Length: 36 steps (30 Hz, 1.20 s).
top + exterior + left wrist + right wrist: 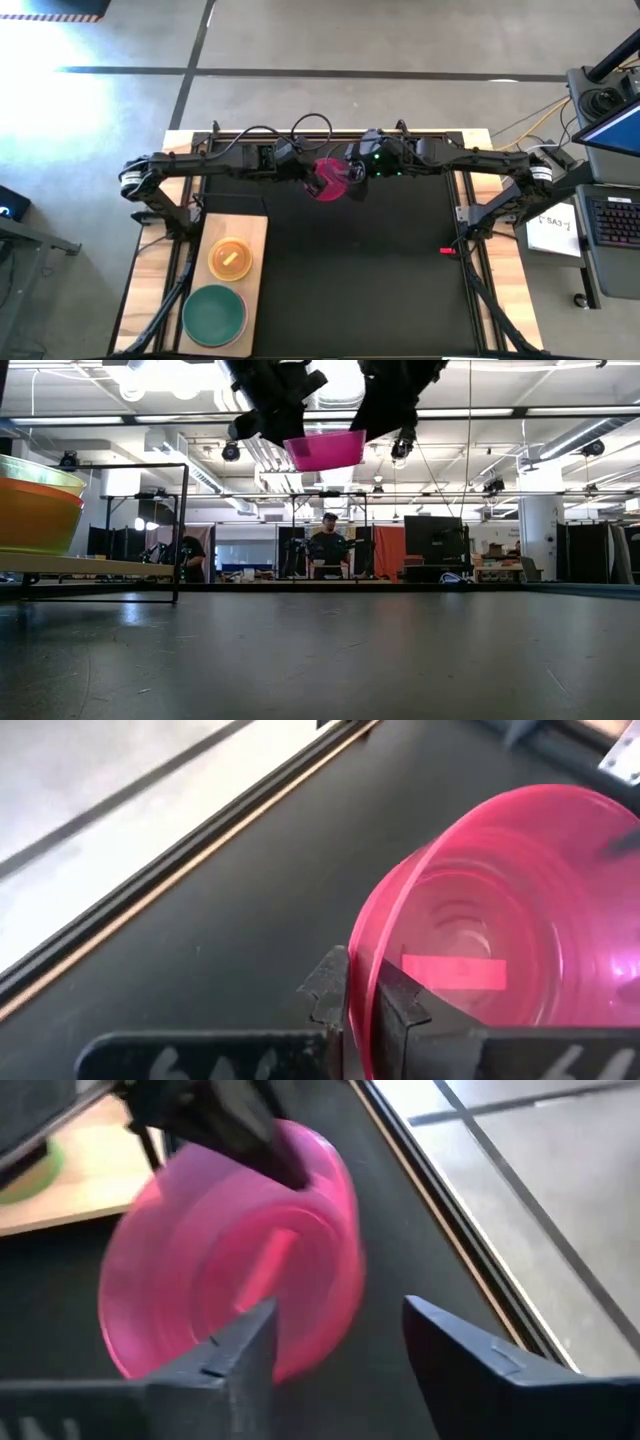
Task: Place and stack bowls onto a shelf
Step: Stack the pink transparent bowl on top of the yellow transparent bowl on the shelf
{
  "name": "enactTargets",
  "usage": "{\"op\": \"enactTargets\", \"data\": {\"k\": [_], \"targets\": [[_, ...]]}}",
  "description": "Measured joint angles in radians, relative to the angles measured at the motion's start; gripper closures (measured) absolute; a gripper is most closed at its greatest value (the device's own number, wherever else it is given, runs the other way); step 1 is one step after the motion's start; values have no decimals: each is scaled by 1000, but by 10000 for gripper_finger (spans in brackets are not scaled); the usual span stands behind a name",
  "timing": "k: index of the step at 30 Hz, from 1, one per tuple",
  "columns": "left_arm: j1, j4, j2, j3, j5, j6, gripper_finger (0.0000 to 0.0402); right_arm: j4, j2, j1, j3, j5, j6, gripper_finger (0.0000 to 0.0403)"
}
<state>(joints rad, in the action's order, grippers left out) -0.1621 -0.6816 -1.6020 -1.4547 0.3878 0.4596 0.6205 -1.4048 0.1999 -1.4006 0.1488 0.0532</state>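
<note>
Left gripper (362, 1010): fingers (328, 990) closed on the rim of the magenta bowl (330, 178), one finger on each side of the thin wall. Right gripper (335, 1345): fingers (240, 1345) spread apart, nothing between them, tips just beside the bowl's outer wall; whether they touch it cannot be told. Magenta bowl: held in the air, high above the black mat (380, 290), near the far edge of the surface and roughly midway across it; in the low view it sits nearly level with its mouth upward (326, 449), rim wider than base, held by the rim on the side toward the left arm. A pale rectangular label shows on the inside bottom. Shelf (255, 235): light wooden board lying along the left edge of the mat, long axis running from far to near; well apart from the held bowl. On it, a yellow bowl (230, 258) toward the far end with an orange one nested under it, and a teal-green bowl (214, 313) toward the near end, both mouth upward. Bare board remains at the far end of the shelf, beyond the yellow bowl. Mat: wide open beneath and in front of both grippers; a small red marker (447, 251) at its right edge.
</note>
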Motion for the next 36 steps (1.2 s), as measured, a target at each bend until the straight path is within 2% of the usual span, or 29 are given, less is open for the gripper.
{"op": "enactTargets", "data": {"k": [5,8,11,18,23,30,33,36], "targets": [[-17,-90,0,9,-27,31,401,96,63,44,0,8,32,153],[-15,-166,0,11,-104,62,401,180,106,67,0,11,64,143],[14,-231,0,11,-192,72,402,250,149,72,3,9,83,142],[173,-461,19,11,-216,138,402,361,248,71,31,8,90,161],[288,-676,94,11,-118,336,402,349,324,72,102,8,116,169],[487,-809,251,11,-113,649,402,242,396,71,265,-4,159,170],[586,-888,285,13,-108,833,401,189,418,71,350,-37,162,170],[680,-879,302,43,-109,953,401,145,437,71,423,-49,173,170]]}}
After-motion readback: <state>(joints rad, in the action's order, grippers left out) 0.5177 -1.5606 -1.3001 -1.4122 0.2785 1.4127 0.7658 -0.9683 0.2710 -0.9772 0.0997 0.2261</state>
